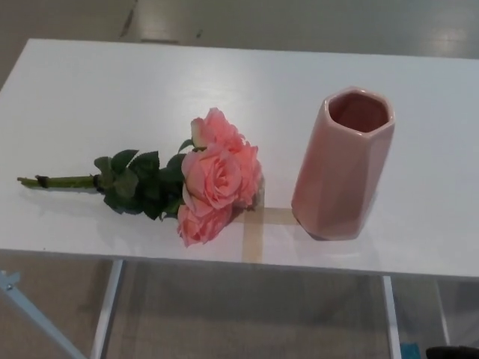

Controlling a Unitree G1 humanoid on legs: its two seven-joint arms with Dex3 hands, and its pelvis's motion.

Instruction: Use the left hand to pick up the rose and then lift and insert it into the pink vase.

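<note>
On the white table [112, 90], left of centre, the rose [213, 176] lies flat on its side — a bunch of pink blooms with green leaves, its stem [63, 181] pointing toward nine o'clock. The pink vase [343, 164] stands upright at three o'clock from the blooms, apart from them, mouth open and empty. A strip of tan tape [254, 232] marks the tabletop between them, near the front edge. Only the tip of the right robot hand shows, at the bottom right corner — the hands' fingers cannot be judged.
</note>
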